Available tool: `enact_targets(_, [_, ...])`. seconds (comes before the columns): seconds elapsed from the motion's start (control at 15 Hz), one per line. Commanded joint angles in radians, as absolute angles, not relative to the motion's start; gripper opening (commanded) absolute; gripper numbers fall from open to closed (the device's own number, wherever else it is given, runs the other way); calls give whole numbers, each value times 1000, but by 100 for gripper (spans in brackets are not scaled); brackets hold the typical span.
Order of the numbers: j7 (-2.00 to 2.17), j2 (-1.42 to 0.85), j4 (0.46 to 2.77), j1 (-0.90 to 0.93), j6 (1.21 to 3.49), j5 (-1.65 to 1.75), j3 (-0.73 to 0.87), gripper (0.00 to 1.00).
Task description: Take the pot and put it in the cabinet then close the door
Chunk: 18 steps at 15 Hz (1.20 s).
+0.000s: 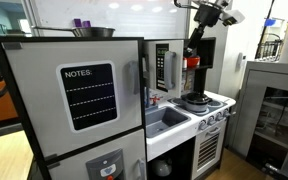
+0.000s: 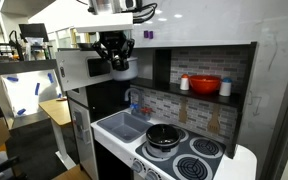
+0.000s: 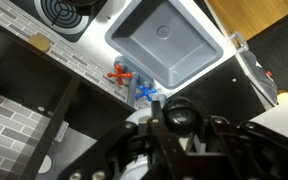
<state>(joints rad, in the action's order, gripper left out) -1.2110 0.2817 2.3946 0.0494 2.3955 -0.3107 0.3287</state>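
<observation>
Above the grey plastic sink (image 3: 169, 45), my claw (image 2: 116, 64) clamps the small round grey-black toy pot (image 3: 179, 116) near the open grey-silver door (image 2: 84, 66).

White capital letters reading "NOTES:" stand at the top of a black chalkboard panel (image 1: 88, 97), above dashed white lines, on the large grey door (image 1: 34, 100) in an exterior view. A small label (image 1: 109, 168) lower down is too small to read.

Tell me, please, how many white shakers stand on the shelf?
2, in an exterior view: one small white shaker left of the round red bowl, another right of it; more may hide behind.
</observation>
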Motion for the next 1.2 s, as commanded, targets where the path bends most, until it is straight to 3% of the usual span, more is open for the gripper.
enact_targets(0.0, [-1276,217,2340,41,2404,-375,313,8])
enact_targets(1.13, [-1328,-23,2121,-36,2394,-458,194,8])
